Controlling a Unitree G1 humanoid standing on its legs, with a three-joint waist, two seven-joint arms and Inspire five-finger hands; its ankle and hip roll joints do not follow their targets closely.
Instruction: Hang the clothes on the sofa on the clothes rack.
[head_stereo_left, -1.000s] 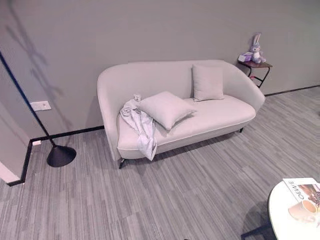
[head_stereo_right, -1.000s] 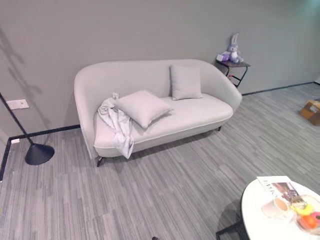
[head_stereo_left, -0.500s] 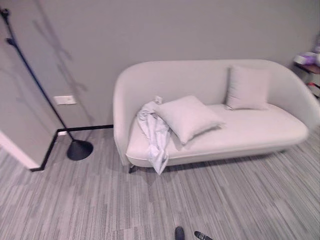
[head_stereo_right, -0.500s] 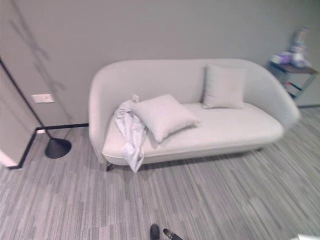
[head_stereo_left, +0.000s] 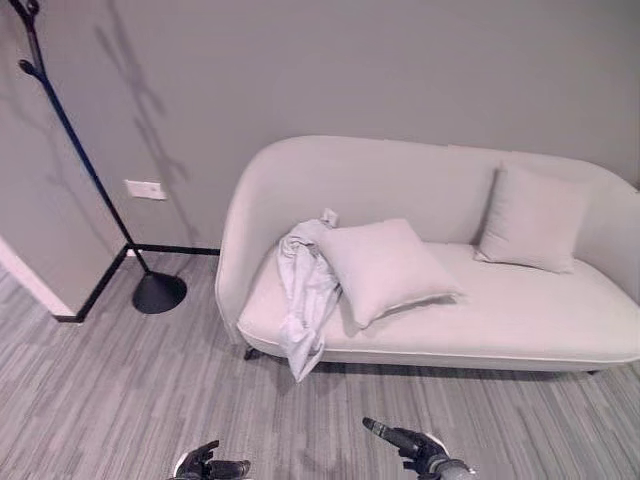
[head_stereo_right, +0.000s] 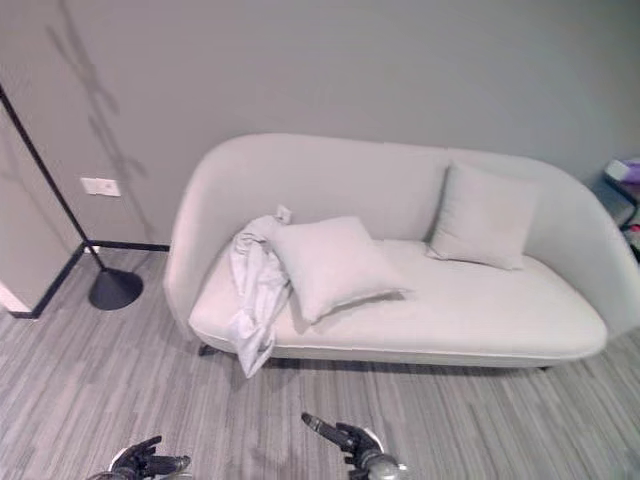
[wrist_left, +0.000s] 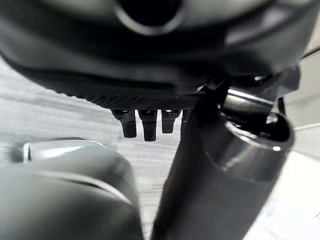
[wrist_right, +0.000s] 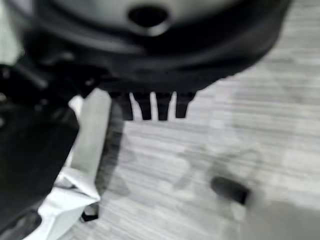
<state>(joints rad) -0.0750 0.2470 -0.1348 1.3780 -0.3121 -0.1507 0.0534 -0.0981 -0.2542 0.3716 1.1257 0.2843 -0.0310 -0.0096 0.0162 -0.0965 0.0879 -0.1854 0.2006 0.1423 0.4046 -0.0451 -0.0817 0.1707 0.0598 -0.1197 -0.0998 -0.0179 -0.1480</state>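
A pale grey garment (head_stereo_left: 304, 300) lies crumpled on the left end of the light sofa (head_stereo_left: 520, 320) and hangs over the seat's front edge. The clothes rack (head_stereo_left: 75, 150), a thin black pole on a round base (head_stereo_left: 160, 292), stands by the wall left of the sofa. Both hands show low in front of me, over the floor and well short of the sofa. My left hand (head_stereo_left: 215, 466) has relaxed fingers and holds nothing. My right hand (head_stereo_left: 405, 441) has straight fingers (wrist_right: 150, 107) and is empty too.
Two cushions sit on the sofa, one (head_stereo_left: 385, 268) right beside the garment and one (head_stereo_left: 530, 220) at the back right. A wall socket (head_stereo_left: 145, 189) is near the rack. A wall corner (head_stereo_left: 30, 290) juts out at the left. Grey plank floor (head_stereo_left: 120, 400) lies between me and the sofa.
The camera has swung left and come closer to the sofa, so the round table and side table left the left eye view. Both hands came into view at the bottom. The garment lies as before.
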